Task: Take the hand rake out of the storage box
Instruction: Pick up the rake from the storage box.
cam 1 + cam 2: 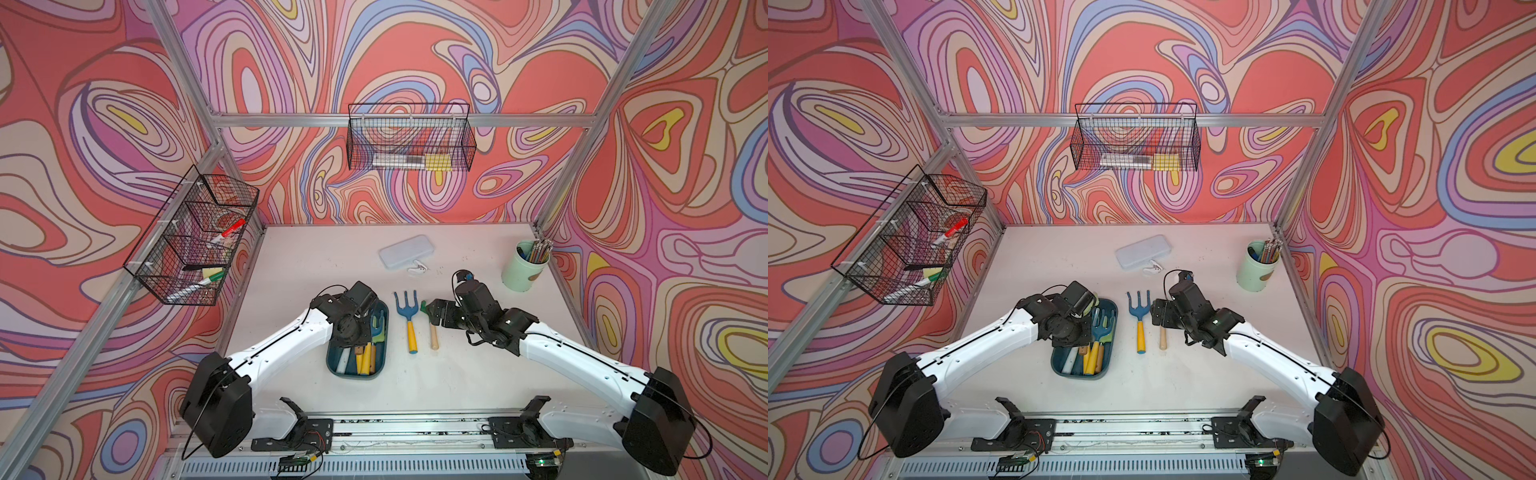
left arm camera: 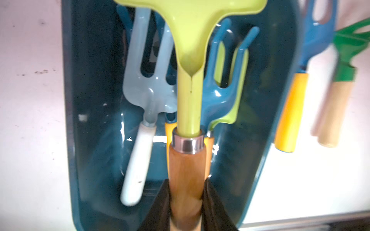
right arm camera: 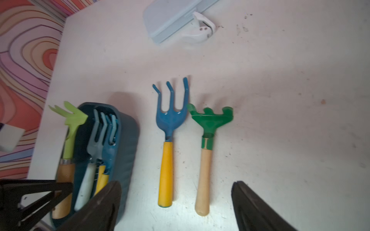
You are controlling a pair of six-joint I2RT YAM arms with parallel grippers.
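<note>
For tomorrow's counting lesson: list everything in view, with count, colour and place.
storage box: 1, dark teal, on table
hand rake: 1, lime, held over box
boxed tools: at least 3, blues, lime, inside
fork: 1, blue, table, beside box
green rake: 1, green, beside fork
case: 1, pale grey, far table
cup: 1, mint, far right
wire baskets: 2, black, walls
left end effector: 1, black, shut on hand rake
right end effector: 1, black, open over table

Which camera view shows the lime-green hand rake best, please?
Right wrist view: the lime-green hand rake shows nearly whole, tines to handle. Left wrist view crops its head, showing the left gripper clamping its handle. Top views mostly hide it.
</note>
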